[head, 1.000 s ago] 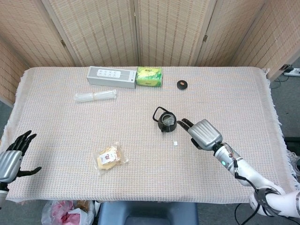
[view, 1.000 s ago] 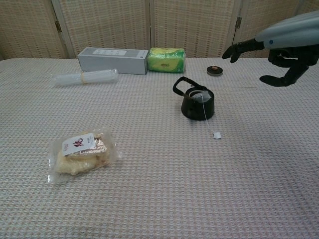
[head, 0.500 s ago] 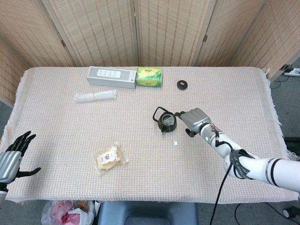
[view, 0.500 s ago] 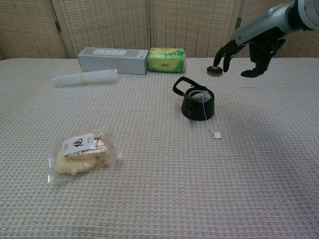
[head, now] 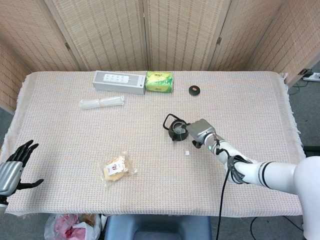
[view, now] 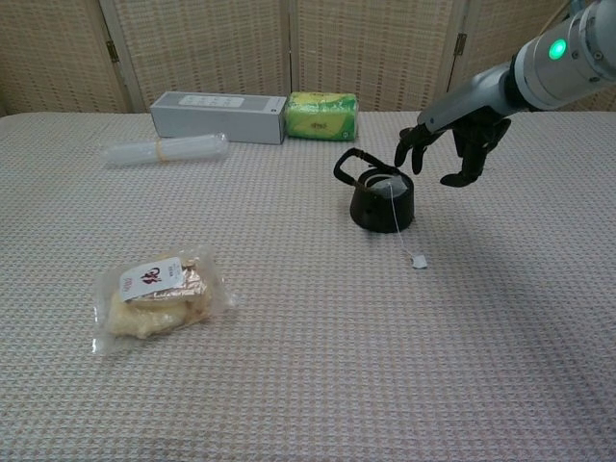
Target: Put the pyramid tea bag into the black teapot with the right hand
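The black teapot (head: 177, 130) (view: 380, 200) stands mid-table with its handle up. The pyramid tea bag lies inside it; its white string runs over the rim down to a small white tag (head: 187, 152) (view: 420, 261) on the cloth. My right hand (head: 197, 132) (view: 450, 146) hovers just right of the pot, fingers spread and pointing down, holding nothing. At the lower left table edge my left hand (head: 14, 167) hovers with its fingers apart and empty.
A wrapped snack packet (view: 154, 293) lies front left. At the back are a grey box (view: 218, 115), a green pack (view: 321, 114), a clear plastic roll (view: 164, 149) and a small black lid (head: 194, 90). Woven screens stand behind the table.
My right hand has moved left and down toward the teapot, ending close beside its right rim. The left hand and all objects have stayed put.
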Action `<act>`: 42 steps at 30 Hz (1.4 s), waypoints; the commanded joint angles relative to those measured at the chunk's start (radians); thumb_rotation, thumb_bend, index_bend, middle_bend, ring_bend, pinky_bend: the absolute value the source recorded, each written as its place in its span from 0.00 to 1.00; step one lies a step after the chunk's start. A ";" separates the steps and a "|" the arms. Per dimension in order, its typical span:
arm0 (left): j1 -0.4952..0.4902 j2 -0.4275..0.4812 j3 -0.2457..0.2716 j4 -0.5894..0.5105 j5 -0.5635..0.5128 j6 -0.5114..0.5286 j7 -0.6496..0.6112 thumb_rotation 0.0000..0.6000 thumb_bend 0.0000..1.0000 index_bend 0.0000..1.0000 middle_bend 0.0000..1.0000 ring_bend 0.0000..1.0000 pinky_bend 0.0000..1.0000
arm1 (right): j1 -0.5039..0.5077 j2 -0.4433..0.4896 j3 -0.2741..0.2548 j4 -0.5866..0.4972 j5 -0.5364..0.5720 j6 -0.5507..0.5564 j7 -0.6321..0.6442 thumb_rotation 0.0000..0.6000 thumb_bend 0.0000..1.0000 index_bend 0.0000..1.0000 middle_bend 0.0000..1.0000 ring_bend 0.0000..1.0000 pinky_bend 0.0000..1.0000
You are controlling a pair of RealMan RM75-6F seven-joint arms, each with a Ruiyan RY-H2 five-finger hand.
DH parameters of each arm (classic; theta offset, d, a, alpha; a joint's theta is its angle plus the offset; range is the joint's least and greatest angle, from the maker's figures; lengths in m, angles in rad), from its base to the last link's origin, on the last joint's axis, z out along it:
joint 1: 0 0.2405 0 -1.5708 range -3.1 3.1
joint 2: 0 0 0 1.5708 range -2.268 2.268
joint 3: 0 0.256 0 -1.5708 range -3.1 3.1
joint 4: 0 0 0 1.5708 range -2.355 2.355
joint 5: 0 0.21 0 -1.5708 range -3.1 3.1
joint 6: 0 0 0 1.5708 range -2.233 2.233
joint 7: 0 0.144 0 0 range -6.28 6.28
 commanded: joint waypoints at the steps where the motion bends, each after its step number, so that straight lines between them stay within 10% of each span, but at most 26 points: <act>1: 0.001 0.001 0.000 0.000 0.001 0.002 -0.003 1.00 0.14 0.00 0.00 0.00 0.22 | 0.012 -0.029 -0.013 0.032 -0.005 -0.008 0.019 1.00 0.47 0.12 0.15 0.89 1.00; 42: -0.002 0.008 -0.001 0.017 -0.007 -0.010 -0.046 1.00 0.14 0.00 0.00 0.00 0.22 | 0.069 -0.231 -0.103 0.285 -0.107 -0.113 0.221 1.00 0.47 0.14 0.15 0.88 1.00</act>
